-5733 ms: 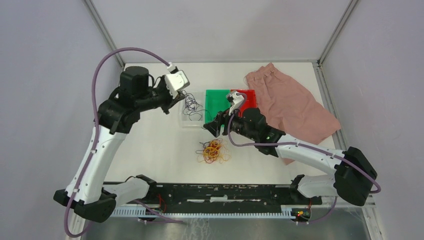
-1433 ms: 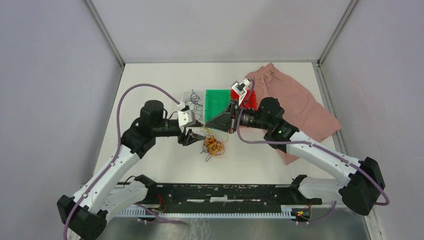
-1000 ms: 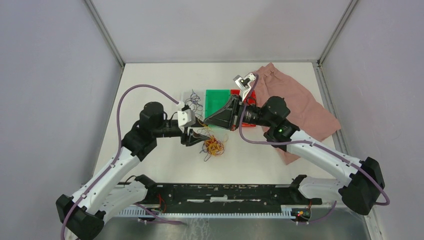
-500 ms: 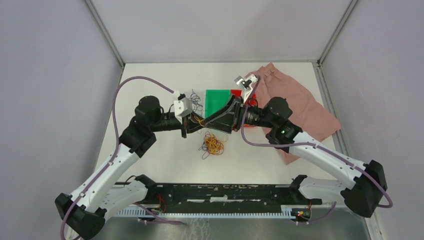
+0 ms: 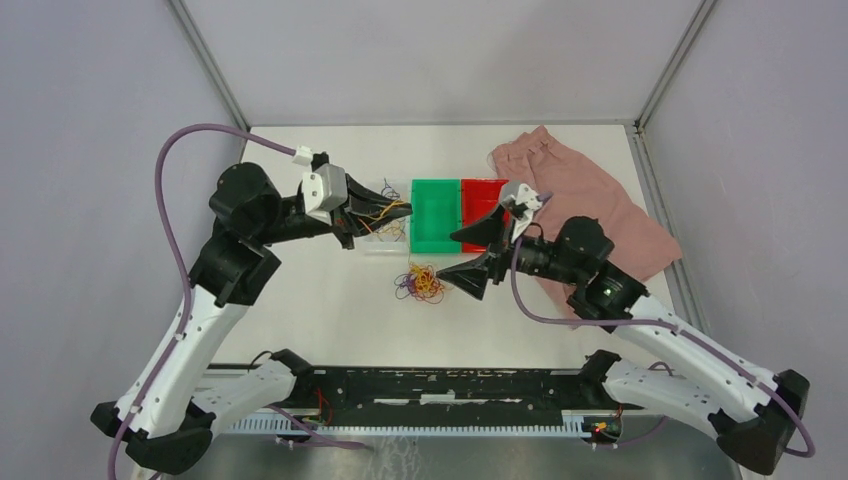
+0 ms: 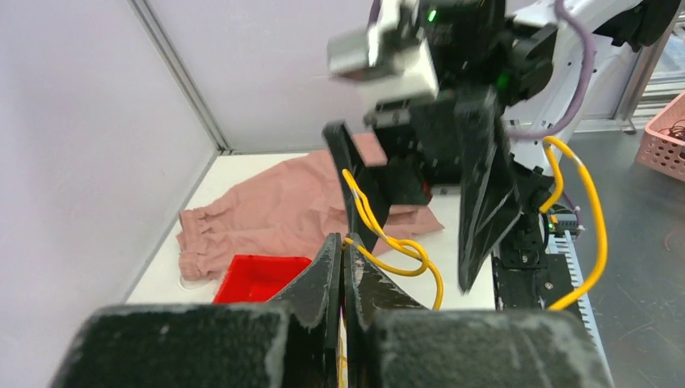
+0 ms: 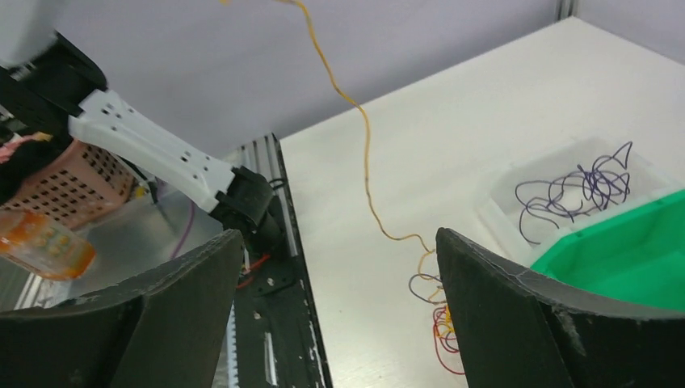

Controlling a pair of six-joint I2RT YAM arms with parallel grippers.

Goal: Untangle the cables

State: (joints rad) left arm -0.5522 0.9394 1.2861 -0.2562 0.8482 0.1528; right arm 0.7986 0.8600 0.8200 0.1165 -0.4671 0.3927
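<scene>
Left end effector (image 6: pixel 342 246) pinches an orange-yellow wire (image 6: pixel 401 244) aloft, tail trailing into the tangle (image 5: pixel 422 283); right end effector (image 5: pixel 478 257) gapes empty. Next, likely: draw that strand fully free.

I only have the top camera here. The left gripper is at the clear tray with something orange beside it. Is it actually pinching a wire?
Observer: Yes. The left wrist view shows the left gripper shut on an orange-yellow wire that loops out from between its fingers.
Operator: Is that wire free of the pile?
Observer: Probably not. In the right wrist view an orange-yellow strand rises from the pile and leaves the top of the frame.
Operator: What is in the clear tray? The arm partly hides it.
Observer: The right wrist view shows only dark purple wires lying in the clear tray.
</scene>
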